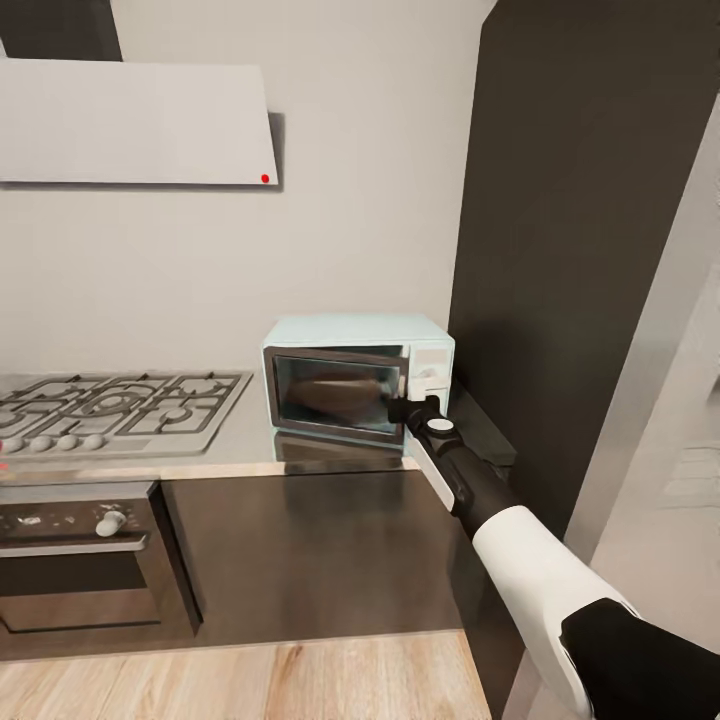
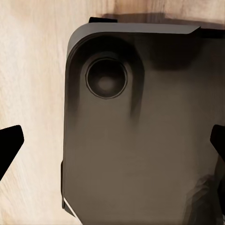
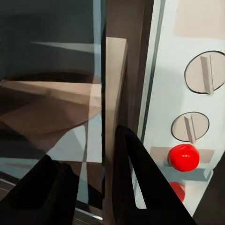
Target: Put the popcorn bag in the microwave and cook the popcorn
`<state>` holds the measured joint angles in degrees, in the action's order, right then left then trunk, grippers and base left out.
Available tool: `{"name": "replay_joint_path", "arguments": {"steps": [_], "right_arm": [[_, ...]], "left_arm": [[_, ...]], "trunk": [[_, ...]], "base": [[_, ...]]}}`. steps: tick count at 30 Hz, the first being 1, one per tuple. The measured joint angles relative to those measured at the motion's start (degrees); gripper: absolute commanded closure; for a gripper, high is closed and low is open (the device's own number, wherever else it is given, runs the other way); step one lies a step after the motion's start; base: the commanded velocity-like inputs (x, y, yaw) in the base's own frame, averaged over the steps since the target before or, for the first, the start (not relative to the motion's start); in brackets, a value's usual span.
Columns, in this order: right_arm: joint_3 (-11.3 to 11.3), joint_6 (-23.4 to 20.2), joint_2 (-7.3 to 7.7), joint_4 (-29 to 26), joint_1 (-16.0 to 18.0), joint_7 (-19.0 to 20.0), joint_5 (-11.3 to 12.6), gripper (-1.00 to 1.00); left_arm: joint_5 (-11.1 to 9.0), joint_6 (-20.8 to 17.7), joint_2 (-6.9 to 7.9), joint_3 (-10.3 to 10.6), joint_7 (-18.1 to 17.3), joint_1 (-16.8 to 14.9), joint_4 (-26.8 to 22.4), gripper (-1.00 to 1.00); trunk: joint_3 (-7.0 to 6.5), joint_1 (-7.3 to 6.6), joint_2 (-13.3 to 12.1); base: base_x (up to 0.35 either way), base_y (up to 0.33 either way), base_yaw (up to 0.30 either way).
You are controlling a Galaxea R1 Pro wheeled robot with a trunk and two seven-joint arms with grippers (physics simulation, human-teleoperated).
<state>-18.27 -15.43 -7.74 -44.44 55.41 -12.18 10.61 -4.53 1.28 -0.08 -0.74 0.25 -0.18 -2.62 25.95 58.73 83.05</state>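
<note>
The pale mint-blue microwave [image 1: 355,340] stands on the grey countertop [image 1: 240,435] against the dark tall cabinet, its dark glass door [image 1: 338,388] slightly ajar. My right gripper [image 1: 397,408] is at the door's right edge, beside the knob panel. In the right wrist view its two dark fingers [image 3: 140,178] stand apart on either side of the door's vertical edge bar [image 3: 116,93], so the right gripper [image 3: 86,150] is open. Two round knobs [image 3: 205,72] and a red light [image 3: 183,157] show on the panel. Brownish shapes show in the glass; the popcorn bag is not recognisable.
A gas hob [image 1: 110,408] lies on the counter to the left, with a dark built-in oven [image 1: 80,555] under it and a hood [image 1: 135,125] above. A dark tall cabinet [image 1: 590,250] rises right of the microwave. My left gripper [image 2: 112,145], open, hangs over the robot's dark base [image 2: 140,140] and wooden floor [image 2: 33,70].
</note>
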Motion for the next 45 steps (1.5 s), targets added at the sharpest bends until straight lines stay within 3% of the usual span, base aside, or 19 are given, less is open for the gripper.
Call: {"name": "replay_joint_path", "arguments": {"steps": [5, 6, 17, 20, 21, 23, 25, 26, 30, 31, 33, 34, 36, 37, 38, 40, 41, 42, 45], "right_arm": [[-0.1, -0.1, 0.01, 0.0, 0.0, -0.1, 0.0, 1.0], [-0.1, -0.1, 0.01, 0.0, 0.0, -0.1, 0.1, -1.0], [-0.1, -1.3, 0.29, 0.1, -0.1, -0.8, -0.4, -1.0], [-1.0, -2.5, 0.4, 0.1, -1.4, 1.6, -0.5, -1.0], [-2.3, -2.7, 0.61, -0.1, -2.2, 3.5, -0.5, -1.0], [-4.6, -2.9, 2.63, -0.2, -2.8, 5.8, -0.6, -1.0], [-8.0, -3.0, 6.6, -0.5, -4.2, 8.7, -0.5, -1.0], [-8.7, -3.0, 7.89, -0.5, -5.0, 9.6, -0.5, -1.0], [-9.7, -3.0, 13.93, -0.5, -7.0, 11.7, 0.3, -1.0], [-9.6, -3.1, 14.81, -0.3, -7.0, 11.7, 0.4, -1.0], [-8.4, -3.1, 16.24, -0.1, -7.1, 11.6, 0.7, -1.0], [-6.4, -3.1, 16.6, -0.2, -7.1, 11.5, 1.0, -1.0], [1.8, -3.2, 16.8, -0.8, -7.1, 11.3, 0.9, -1.0], [4.8, -3.4, 16.71, -1.3, -7.1, 11.2, 0.7, -1.0], [6.2, -3.7, 16.6, -2.2, -7.1, 11.1, 0.6, -1.0], [8.0, -5.3, 16.21, -7.0, -7.1, 10.3, 0.5, -1.0], [8.5, -8.7, 15.87, -13.6, -7.1, 8.8, 0.6, -1.0], [8.5, -9.7, 15.78, -15.9, -7.1, 8.4, 0.5, -1.0], [8.4, -9.9, 15.54, -16.3, -7.1, 7.8, 0.3, -1.0]], "left_arm": [[0.0, 0.0, 0.0, 0.0, 0.0, 0.0, 0.0, -1.0], [0.0, 0.0, 0.0, 0.0, 0.0, 0.0, 0.0, -1.0], [0.0, 0.0, 0.0, 0.0, 0.0, 0.0, -0.1, -1.0], [0.0, 0.0, 0.0, 0.0, 0.0, 0.0, 0.0, -1.0], [0.0, 0.0, 0.0, 0.0, 0.0, 0.0, 0.0, -1.0], [0.0, 0.0, 0.0, 0.0, 0.0, 0.0, -0.1, -1.0], [0.0, 0.0, 0.0, 0.0, 0.0, 0.0, -0.1, -1.0], [0.0, 0.0, 0.0, 0.0, 0.0, 0.0, -0.1, -1.0], [0.0, 0.0, 0.0, 0.0, 0.0, 0.0, 0.0, -1.0], [0.0, 0.0, 0.0, 0.0, 0.0, 0.0, 0.0, -1.0], [0.0, 0.0, 0.0, 0.0, 0.0, 0.0, 0.0, -1.0], [0.0, 0.0, 0.0, 0.0, 0.0, 0.0, 0.0, -1.0], [0.0, 0.0, 0.0, 0.0, 0.0, 0.0, -0.1, -1.0], [0.0, 0.0, 0.0, 0.0, 0.0, 0.0, -0.1, -1.0], [0.0, 0.1, 0.0, 0.0, 0.0, 0.0, -0.1, -1.0], [0.0, 0.1, 0.0, 0.0, 0.0, 0.0, -0.1, -1.0], [0.0, 0.1, -0.06, 0.0, 0.1, 0.0, -0.1, -1.0], [0.0, 0.1, -0.07, -0.1, 0.1, 0.0, -0.1, -1.0], [0.0, 0.1, -0.04, 0.0, 0.1, 0.0, -0.1, -1.0]], "trunk": [[0.0, 0.0, 0.0], [0.0, 0.0, 0.0], [0.01, 0.0, 0.0], [0.01, 0.0, 0.0], [0.01, 0.0, 0.0], [0.01, 0.0, 0.0], [0.01, 0.0, 0.0], [0.01, 0.0, 0.0], [0.01, 0.0, 0.0], [0.01, 0.0, 0.0], [0.0, 0.0, 0.0], [0.0, 0.0, 0.0], [0.0, 0.0, 0.0], [0.0, 0.0, 0.0], [0.0, 0.0, 0.0], [0.0, 0.0, 0.0], [0.0, 0.0, 0.0], [0.0, 0.0, 0.0], [0.0, 0.0, 0.0]], "base": [[0.0, 0.0, 0.0], [0.0, 0.0, 0.0], [0.0, 0.0, 0.0], [0.0, 0.0, 0.0], [0.0, 0.0, 0.0], [0.0, 0.0, 0.0], [0.0, 0.0, 0.0], [0.0, 0.0, 0.0], [0.0, 0.0, 0.0], [0.0, 0.0, 0.0], [0.0, 0.0, 0.0], [0.0, 0.0, 0.0], [0.0, 0.0, 0.0], [0.0, 0.0, 0.0], [0.0, 0.0, 0.0], [0.0, 0.0, 0.0], [0.0, 0.0, 0.0], [0.0, 0.0, 0.0], [0.064, 0.0, 0.0]]}}
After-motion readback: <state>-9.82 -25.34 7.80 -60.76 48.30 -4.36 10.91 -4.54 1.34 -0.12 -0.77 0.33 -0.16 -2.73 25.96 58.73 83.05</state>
